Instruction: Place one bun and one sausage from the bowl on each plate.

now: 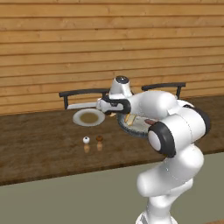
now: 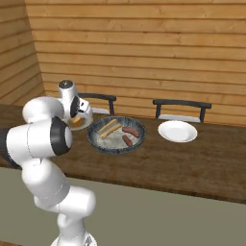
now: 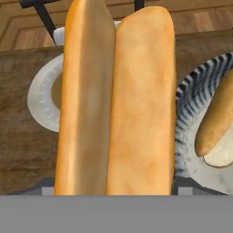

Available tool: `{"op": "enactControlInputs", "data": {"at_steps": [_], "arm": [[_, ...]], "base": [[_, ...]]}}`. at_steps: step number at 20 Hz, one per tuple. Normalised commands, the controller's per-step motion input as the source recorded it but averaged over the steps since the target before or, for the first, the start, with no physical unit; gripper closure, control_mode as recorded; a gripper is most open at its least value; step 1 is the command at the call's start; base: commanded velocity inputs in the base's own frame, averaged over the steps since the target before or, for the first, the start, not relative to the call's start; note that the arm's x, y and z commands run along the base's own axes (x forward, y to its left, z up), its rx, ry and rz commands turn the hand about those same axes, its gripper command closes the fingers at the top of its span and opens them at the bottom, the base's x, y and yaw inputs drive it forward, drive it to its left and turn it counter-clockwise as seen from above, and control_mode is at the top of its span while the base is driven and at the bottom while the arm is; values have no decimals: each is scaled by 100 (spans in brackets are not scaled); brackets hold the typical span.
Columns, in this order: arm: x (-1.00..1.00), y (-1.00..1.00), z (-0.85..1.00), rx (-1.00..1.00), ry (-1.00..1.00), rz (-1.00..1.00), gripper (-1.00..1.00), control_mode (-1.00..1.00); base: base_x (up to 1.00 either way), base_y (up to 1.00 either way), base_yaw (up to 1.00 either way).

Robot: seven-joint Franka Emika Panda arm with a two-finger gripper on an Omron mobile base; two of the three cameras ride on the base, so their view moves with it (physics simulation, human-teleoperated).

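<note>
A long split bun (image 3: 120,100) stands between my fingers, and my gripper (image 3: 116,189) is shut on it. The hand hovers low between the left plate (image 1: 78,119) and the bowl (image 1: 139,130), with the held bun (image 2: 76,121) just right of the plate. That white plate has a tan-brown centre and nothing on it. The dark grey bowl (image 2: 96,141) holds another bun (image 2: 109,128) and two sausages (image 2: 130,130). This second bun (image 3: 216,123) lies on the bowl's speckled inside (image 3: 191,113). A second white plate (image 2: 178,130) sits to the right of the bowl.
Two dark chairs (image 2: 181,103) stand behind the wooden counter, against the plank wall. Small salt (image 1: 86,141) and pepper (image 1: 99,139) shakers stand in front of the left plate. The counter's front edge (image 2: 158,190) runs close to my base.
</note>
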Motion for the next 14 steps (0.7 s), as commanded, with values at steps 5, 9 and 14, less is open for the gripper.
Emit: {"op": "enactControlInputs", "data": {"at_steps": [5, 9, 14], "arm": [[68, 5, -28, 0, 0, 0, 100, -100], [57, 16, -61, 0, 0, 0, 100, -100], [50, 47, -38, 0, 1, -1, 100, -100]], "base": [[0, 0, 0], [0, 0, 0], [0, 0, 0]]}}
